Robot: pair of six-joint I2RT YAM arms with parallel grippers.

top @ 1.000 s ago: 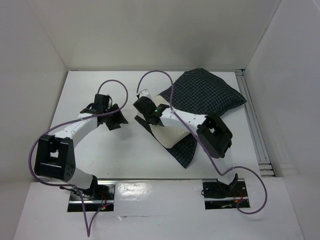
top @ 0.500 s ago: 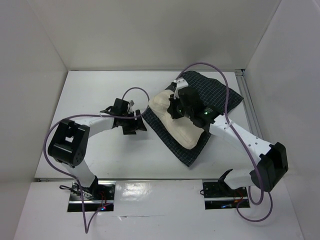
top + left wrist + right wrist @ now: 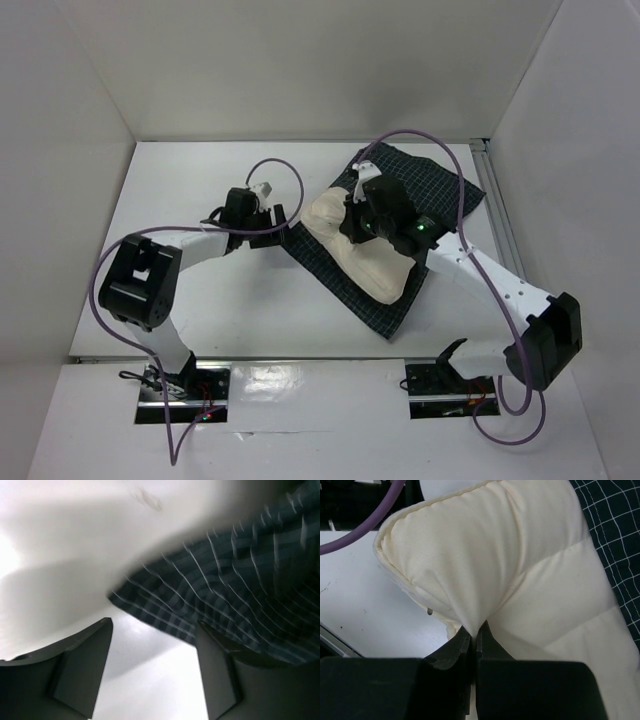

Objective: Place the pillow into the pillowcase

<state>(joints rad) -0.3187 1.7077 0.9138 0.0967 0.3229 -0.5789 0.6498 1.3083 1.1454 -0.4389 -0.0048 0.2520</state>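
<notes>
Forward goes the left gripper (image 3: 155, 645) to the pillowcase (image 3: 240, 605) corner, jaws spread wide, gripping nothing. Meanwhile the right gripper (image 3: 474, 630) stays clenched on a fold of the pillow (image 3: 520, 555), which lies on the pillowcase, right of the tabletop's (image 3: 200, 180) middle.

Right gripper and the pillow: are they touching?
Touching. The right wrist view shows the right gripper with its jaws shut on a pinched fold of the pillow.

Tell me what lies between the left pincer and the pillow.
A strip of the pillowcase, dark with a white check. The top view shows it between the open left pincer and the pillow.
</notes>
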